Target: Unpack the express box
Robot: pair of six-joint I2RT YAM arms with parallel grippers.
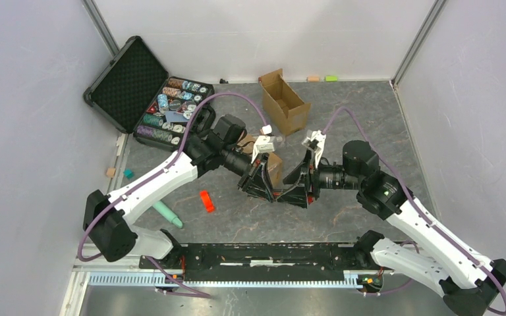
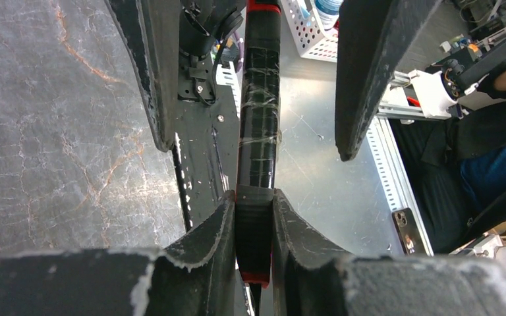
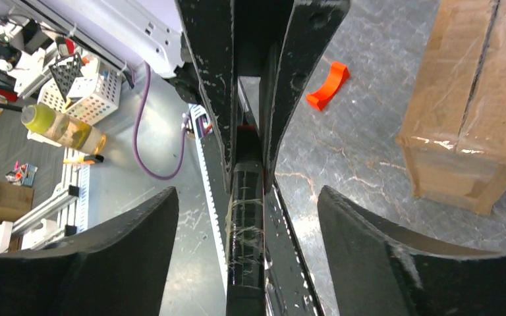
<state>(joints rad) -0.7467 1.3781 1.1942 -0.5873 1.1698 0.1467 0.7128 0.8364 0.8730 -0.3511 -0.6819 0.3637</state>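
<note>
Findings for you, colours and patterns only:
- Worktop [image 1: 369, 131]: grey stone pattern w/ pale and rust-brown veins.
- Express box [image 3: 481, 99]: brown cardboard, glossy clear tape over the seam.
- Open box [image 1: 283, 100]: plain brown cardboard.
- Case [image 1: 128, 82]: blk shell, blk dimpled foam in the lid.
- Chips [image 1: 171, 108]: multicoloured.
- Rod [image 2: 258, 131]: blk, clear tape wrap, red at the ends.
- Left tool [image 2: 253, 197] and right tool [image 3: 247, 191]: blk, edges scuffed grey-wht.
- Curved piece [image 3: 327, 85]: orange-red.
- Cylinder [image 1: 167, 214]: mint green.
- Arms [image 1: 158, 181]: wht shells, blk joints.
- Cables [image 1: 237, 95]: purple.
</note>
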